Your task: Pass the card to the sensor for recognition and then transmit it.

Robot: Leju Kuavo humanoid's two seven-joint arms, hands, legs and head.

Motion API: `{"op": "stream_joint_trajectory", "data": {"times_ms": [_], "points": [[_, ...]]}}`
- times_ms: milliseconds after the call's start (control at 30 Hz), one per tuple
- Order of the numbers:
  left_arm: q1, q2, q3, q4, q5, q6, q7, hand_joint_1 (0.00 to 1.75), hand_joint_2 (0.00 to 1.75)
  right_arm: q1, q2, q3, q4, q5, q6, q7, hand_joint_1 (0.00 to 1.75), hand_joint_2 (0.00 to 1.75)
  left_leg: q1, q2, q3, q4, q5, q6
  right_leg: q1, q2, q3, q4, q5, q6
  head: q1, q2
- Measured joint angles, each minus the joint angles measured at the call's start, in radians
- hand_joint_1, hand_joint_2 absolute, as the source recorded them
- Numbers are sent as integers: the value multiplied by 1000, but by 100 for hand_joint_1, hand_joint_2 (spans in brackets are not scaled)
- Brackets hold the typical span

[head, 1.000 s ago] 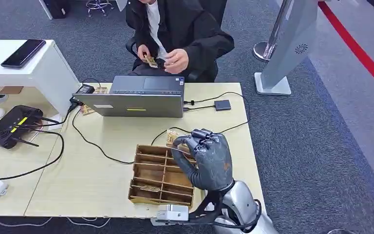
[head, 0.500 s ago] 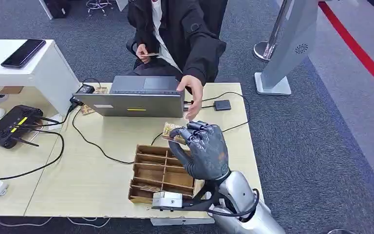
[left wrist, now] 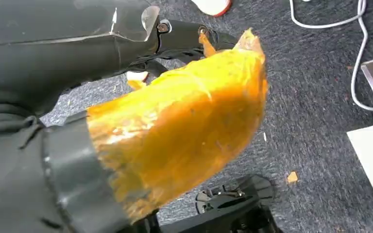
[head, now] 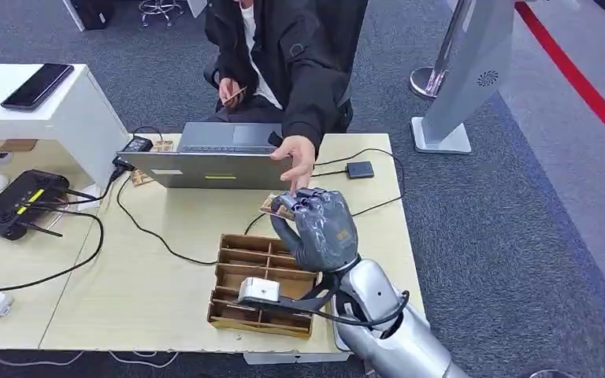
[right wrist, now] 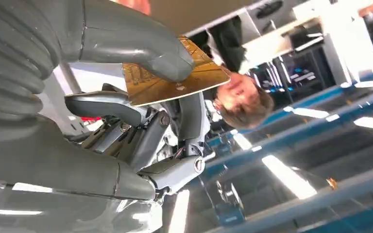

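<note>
My right hand [head: 321, 228] is raised over the desk, just beyond the wooden tray [head: 240, 277]. It pinches a brown patterned card [head: 273, 206] that sticks out toward the laptop. In the right wrist view the card [right wrist: 175, 82] lies flat between the thumb and the darker fingers. A person's hand [head: 296, 161] reaches over the laptop and hovers just above the card; whether it touches the card I cannot tell. A small black box [head: 360, 169] on a cable lies at the desk's far right. My left hand [left wrist: 175, 126], thumb wrapped in yellow tape, hangs over the carpet and holds nothing.
A grey laptop [head: 217, 157] stands across the far side of the desk. The seated person holds another card [head: 233, 96] in the other hand. Black cables [head: 146, 230] run over the desk to a router [head: 20, 203]. A phone [head: 38, 85] lies on a white stand.
My right hand has carried the card from over the tray toward the laptop. The person's hand has come over the laptop down to the card.
</note>
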Motion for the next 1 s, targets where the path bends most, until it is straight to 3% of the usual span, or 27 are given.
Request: {"op": "stream_joint_trajectory", "data": {"times_ms": [233,533,567,600,833,1000], "points": [[-10,-4,0,0,-18,-29,20,0,0,-30,19,-14,79,7,27,21,175,175,0,0,0,0,0,0,0,0,0,0,0,0,0,0],[0,9,0,0,11,-152,21,0,0,-46,27,-19,139,14,55,34,175,175,0,0,0,0,0,0,0,0,0,0,0,0,0,0],[3,13,0,0,18,-182,22,0,0,-48,27,-19,144,14,60,34,103,175,0,0,0,0,0,0,0,0,0,0,0,0,0,0],[7,16,0,0,25,-214,22,0,0,-49,27,-19,150,13,62,34,0,175,0,0,0,0,0,0,0,0,0,0,0,0,0,0],[75,90,10,0,90,-451,-8,0,0,-69,27,-19,196,2,66,44,0,175,0,0,0,0,0,0,0,0,-1,0,0,0,0,0],[120,147,29,0,115,-587,-12,0,0,-85,27,-16,218,-18,56,40,0,175,0,0,0,0,0,0,0,0,-1,0,0,0,0,0]]}}
